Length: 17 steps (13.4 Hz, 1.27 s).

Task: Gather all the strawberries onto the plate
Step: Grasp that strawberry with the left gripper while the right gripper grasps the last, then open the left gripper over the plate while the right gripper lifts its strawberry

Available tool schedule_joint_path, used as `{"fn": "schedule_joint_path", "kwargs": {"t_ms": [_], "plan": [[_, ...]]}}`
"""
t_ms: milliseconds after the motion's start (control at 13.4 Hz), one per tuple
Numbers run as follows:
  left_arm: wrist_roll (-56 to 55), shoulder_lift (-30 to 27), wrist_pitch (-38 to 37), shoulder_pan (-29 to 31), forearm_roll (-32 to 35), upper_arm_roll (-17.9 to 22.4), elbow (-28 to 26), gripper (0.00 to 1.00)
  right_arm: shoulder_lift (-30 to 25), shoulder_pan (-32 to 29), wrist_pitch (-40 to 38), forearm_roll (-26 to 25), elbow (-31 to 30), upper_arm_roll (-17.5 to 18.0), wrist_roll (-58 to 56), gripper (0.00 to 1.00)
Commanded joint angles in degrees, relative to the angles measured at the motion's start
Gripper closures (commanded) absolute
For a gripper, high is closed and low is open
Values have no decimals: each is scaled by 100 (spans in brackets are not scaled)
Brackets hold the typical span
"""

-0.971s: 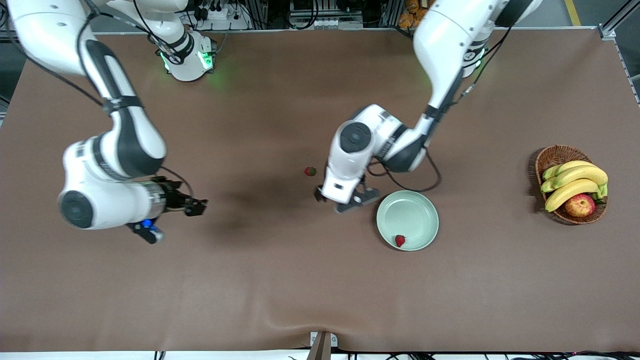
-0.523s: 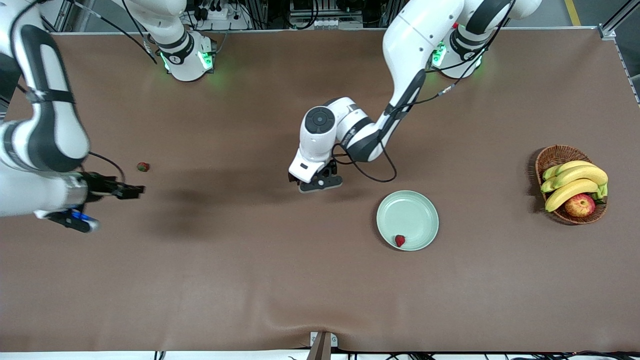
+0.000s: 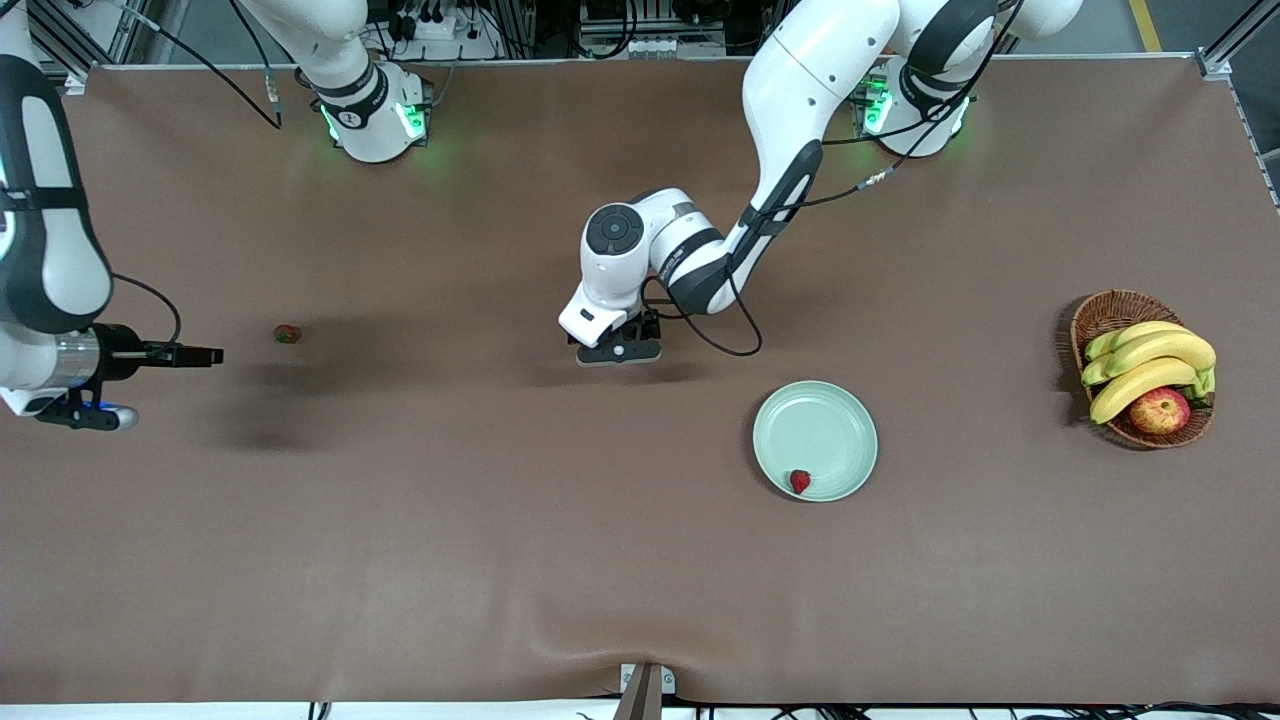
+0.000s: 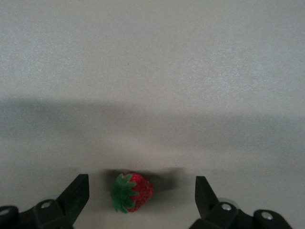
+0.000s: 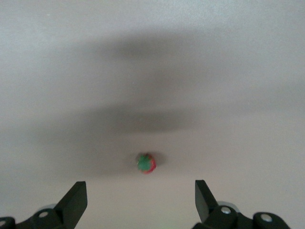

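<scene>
One strawberry (image 4: 132, 192) lies on the brown table between the wide-apart fingers of my left gripper (image 4: 142, 184), and neither finger touches it. In the front view the left gripper (image 3: 618, 351) stands low over the table's middle and hides that berry. A second strawberry (image 3: 287, 333) lies toward the right arm's end of the table. My right gripper (image 3: 208, 354) hovers open beside it, and the right wrist view shows this strawberry (image 5: 147, 162) ahead of the open right gripper (image 5: 139, 188). A third strawberry (image 3: 800, 482) rests in the mint-green plate (image 3: 822, 428), near its rim.
A wicker basket (image 3: 1100, 312) with bananas (image 3: 1150, 365) and an apple (image 3: 1160, 409) stands at the left arm's end of the table. The brown table surface is smooth near the front edge.
My left gripper moved from beside the plate to over the middle strawberry, which it now straddles. The right arm swung toward its end of the table, uncovering the second strawberry.
</scene>
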Motion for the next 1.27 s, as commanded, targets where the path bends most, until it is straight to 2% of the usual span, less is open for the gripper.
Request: {"fn": "schedule_joint_path", "kwargs": {"t_ms": [0, 224, 373, 448, 523, 672, 971, 1195], "plan": [[66, 58, -16, -68, 139, 57, 105, 11, -628, -95, 1227, -71, -1486, 107, -81, 0], [57, 58, -42, -68, 139, 57, 97, 26, -593, -104, 1898, -80, -1963, 98, -90, 0], [57, 58, -68, -77, 139, 57, 79, 47, -575, -112, 1890, -89, -2007, 98, -142, 0], [48, 58, -86, -94, 139, 48, 62, 54, -584, -121, 1899, -89, -2112, 98, -291, 1], [48, 58, -121, -112, 131, 48, 18, 66, -584, -156, 1933, -97, -2191, 98, -344, 7], [57, 23, -235, -103, 139, 48, -9, 96, -540, -252, 2056, -263, -2218, 98, -380, 16], [13, -266, -524, 124, 78, 48, 18, 98, -365, -297, 2521, -308, -2438, 98, -380, 23], [-31, -925, -1121, 1027, 25, 48, 9, 98, -268, -297, 2549, -308, -2464, 98, -336, 30]]}}
